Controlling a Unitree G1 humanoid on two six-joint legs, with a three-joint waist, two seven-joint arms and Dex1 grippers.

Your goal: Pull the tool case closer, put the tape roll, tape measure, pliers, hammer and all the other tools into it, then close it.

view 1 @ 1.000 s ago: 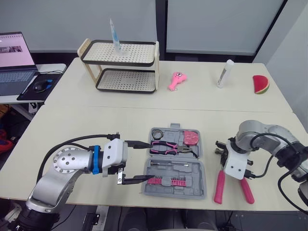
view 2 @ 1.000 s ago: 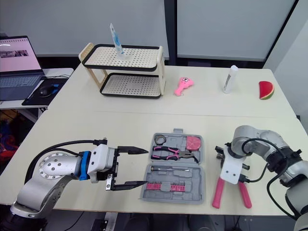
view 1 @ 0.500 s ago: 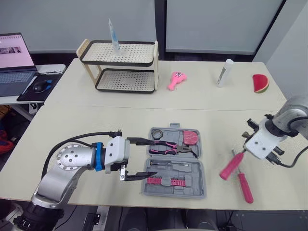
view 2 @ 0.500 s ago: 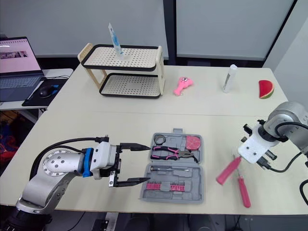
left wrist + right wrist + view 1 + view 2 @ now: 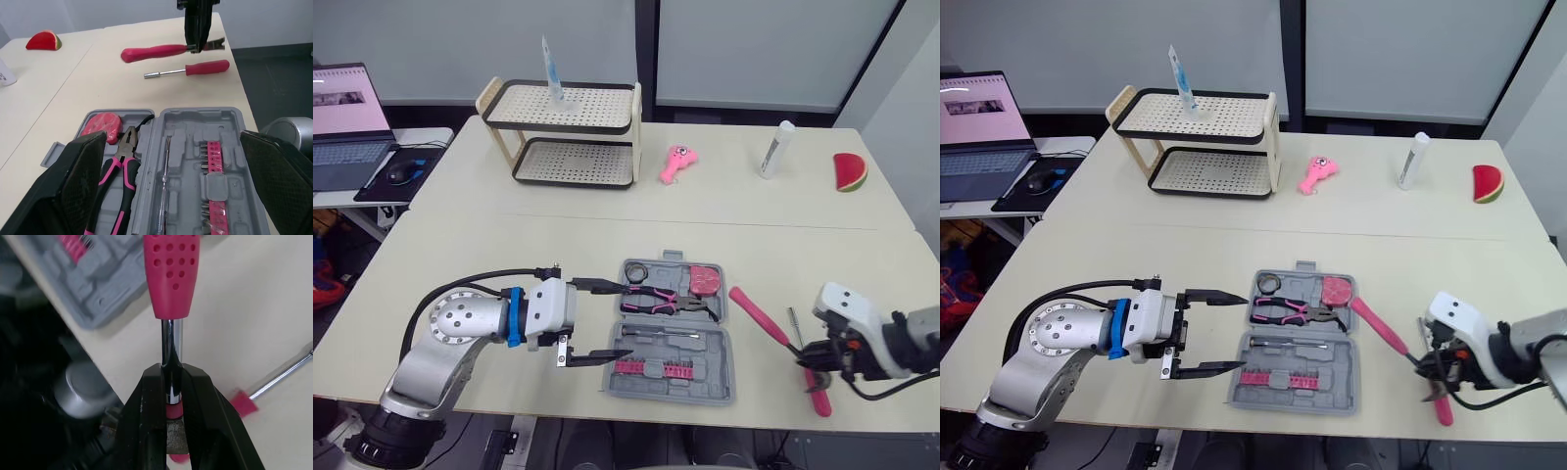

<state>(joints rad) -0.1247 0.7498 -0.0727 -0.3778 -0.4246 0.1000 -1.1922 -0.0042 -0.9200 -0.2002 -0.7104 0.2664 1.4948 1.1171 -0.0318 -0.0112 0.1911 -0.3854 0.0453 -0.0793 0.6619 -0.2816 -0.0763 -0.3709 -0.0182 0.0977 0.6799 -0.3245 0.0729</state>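
While the right tool point(image 5: 171, 377) is clenched on the hammer's point(image 5: 759, 313) steel shaft just below the head, the pink handle points toward the open tool case point(image 5: 710, 348), its end close beside the case's right edge; the hammer looks to be lifted off the desk point(image 5: 509, 264), though how far I cannot tell; a pink-handled screwdriver point(image 5: 205, 67) lies loose on the desk near it, apart from the case. Pliers point(image 5: 656, 299), the pink tape measure point(image 5: 703, 279) and the tape roll point(image 5: 634, 270) already sit in the case's far half; a slim driver and a strip of bits fill the near half. The left tool point(image 5: 625, 320) hangs released, its fingers spread wide at the case's left edge, gripping nothing.

The step in hand seems to be stowing the hammer; the next move calls for lowering it to the desk just right of the case and letting go there; the screwdriver and closing the lid would remain.
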